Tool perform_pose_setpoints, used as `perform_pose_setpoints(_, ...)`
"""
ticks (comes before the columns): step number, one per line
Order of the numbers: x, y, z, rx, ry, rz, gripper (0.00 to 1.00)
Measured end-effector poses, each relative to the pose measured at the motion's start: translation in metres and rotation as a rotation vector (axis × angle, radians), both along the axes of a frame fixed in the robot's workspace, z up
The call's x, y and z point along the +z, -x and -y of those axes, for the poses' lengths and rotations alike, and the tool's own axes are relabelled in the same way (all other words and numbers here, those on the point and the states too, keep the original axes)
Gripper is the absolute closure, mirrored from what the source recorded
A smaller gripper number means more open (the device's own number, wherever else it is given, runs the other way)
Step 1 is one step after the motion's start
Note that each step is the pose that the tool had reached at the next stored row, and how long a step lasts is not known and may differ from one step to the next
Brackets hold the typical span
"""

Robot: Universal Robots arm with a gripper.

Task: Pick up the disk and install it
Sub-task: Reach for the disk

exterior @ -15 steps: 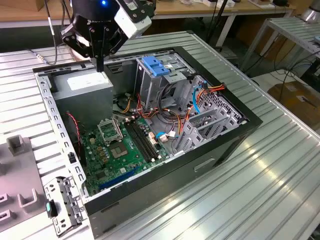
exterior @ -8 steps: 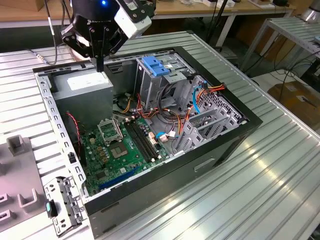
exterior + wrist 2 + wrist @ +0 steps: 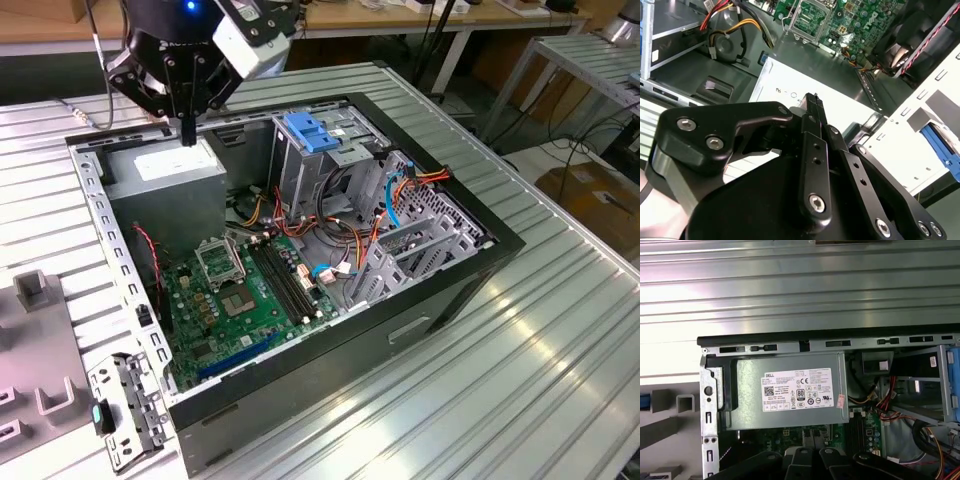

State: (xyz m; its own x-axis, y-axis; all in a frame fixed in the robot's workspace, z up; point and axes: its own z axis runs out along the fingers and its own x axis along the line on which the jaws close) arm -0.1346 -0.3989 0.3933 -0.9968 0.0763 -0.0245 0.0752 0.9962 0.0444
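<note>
**Condition and hazards**

1. A loose metal bracket (image 3: 125, 410) lies on the tabletop (image 3: 520, 380), just beside the open computer case (image 3: 440, 290). It is well apart from the hand and poses little risk.

2. The hand (image 3: 187, 138) hangs above the grey power supply (image 3: 165, 170). Its fingers are pressed together and it carries nothing. In the second wrist view the fingertips (image 3: 815, 102) point at the supply's white label.
   - Hazard: any descent here strikes the supply's lid.
   - Hazard: fingers that are together cannot straddle the disk. They would push it instead of gripping it.

3. The motherboard (image 3: 240, 300) lies exposed on the case floor, between the supply and the drive cage (image 3: 300, 180).
   - Hazard: a low pass across the case risks contact with upright board components.

4. The disk (image 3: 348, 148) appears to stand in the grey holder on the tabletop, beyond the case's left side, well apart from the hand. The identification is not certain. It is well apart from the ridged blue latch (image 3: 312, 133).
   - Hazard: the two blue parts are easily confused, and a grip on the latch lifts nothing.
   - Hazard: a grip on the plastic rail alone is likely to flex or slip.

5. A cable bundle (image 3: 420, 178) of orange, red and blue leads crosses just beside the cage.
   - Hazard: the leads can snag the fingers or the disk, or block the bay.
</note>
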Motion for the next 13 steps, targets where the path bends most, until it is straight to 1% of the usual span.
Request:
perform_pose_setpoints(7,-0.0001,0.0052,0.0000,0.000,0.0000,-0.0009,0.89)
perform_pose_setpoints(13,-0.0004,0.0092,0.0000,0.000,0.0000,-0.0040,0.89)
